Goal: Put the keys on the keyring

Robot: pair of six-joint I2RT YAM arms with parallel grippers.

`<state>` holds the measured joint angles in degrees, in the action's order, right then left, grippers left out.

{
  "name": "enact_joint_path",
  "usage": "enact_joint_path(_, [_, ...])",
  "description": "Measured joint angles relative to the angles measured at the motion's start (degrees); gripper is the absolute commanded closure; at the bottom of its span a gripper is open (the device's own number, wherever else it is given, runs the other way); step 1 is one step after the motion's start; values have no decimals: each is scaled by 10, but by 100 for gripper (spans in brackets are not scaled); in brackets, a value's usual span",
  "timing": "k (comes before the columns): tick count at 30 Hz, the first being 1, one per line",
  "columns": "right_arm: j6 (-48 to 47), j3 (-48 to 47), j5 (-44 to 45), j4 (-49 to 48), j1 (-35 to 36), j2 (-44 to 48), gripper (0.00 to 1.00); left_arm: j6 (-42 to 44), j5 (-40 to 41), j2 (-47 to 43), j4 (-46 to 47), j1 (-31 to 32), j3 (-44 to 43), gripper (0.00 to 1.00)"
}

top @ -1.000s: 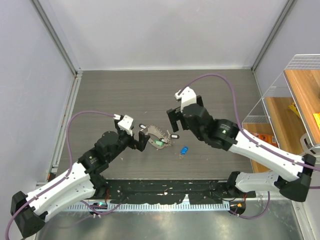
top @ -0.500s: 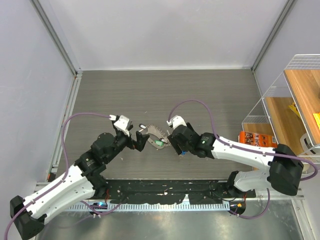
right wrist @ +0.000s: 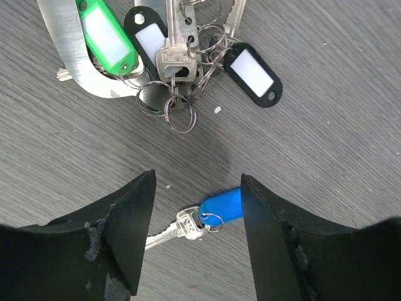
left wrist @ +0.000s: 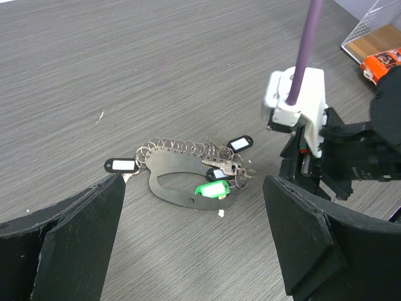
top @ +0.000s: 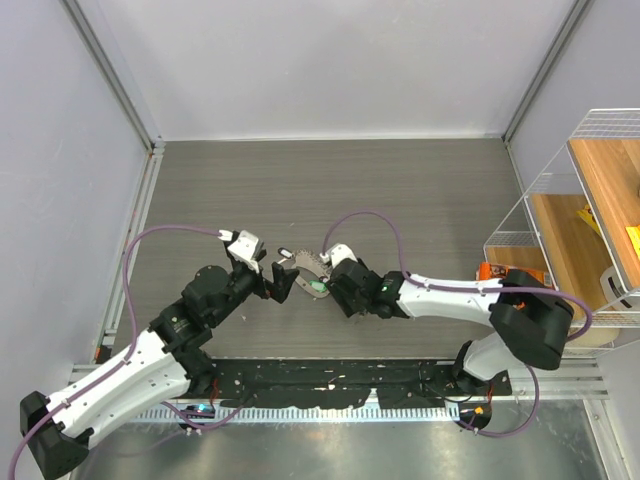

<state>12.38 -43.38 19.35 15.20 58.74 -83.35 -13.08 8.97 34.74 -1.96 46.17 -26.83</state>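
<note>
The keyring (left wrist: 170,189) is a flat grey metal oval loop lying on the table, edged with many small rings; it also shows in the top view (top: 305,266) and in the right wrist view (right wrist: 66,37). A green-tagged key (left wrist: 212,189) and black-tagged keys (right wrist: 254,72) lie bunched at its end. A blue-tagged key (right wrist: 220,204) lies loose on the table between the fingers of my right gripper (right wrist: 195,191), which is open, low over it and not touching it. My left gripper (left wrist: 194,251) is open and empty, just short of the keyring.
An orange packet (top: 510,277) lies at the right by a wire shelf unit (top: 590,190). Another black-tagged key (left wrist: 123,165) lies at the keyring's left end. Grey walls close the table's far and left sides.
My right arm has swung down and left from above the table to sit low over the blue key beside the keyring. My left arm has hardly moved.
</note>
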Motion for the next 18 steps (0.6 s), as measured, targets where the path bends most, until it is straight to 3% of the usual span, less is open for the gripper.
enact_joint_path(18, [-13,-49,1,-20,2,-80,50,0,0,0,0,0,0,0])
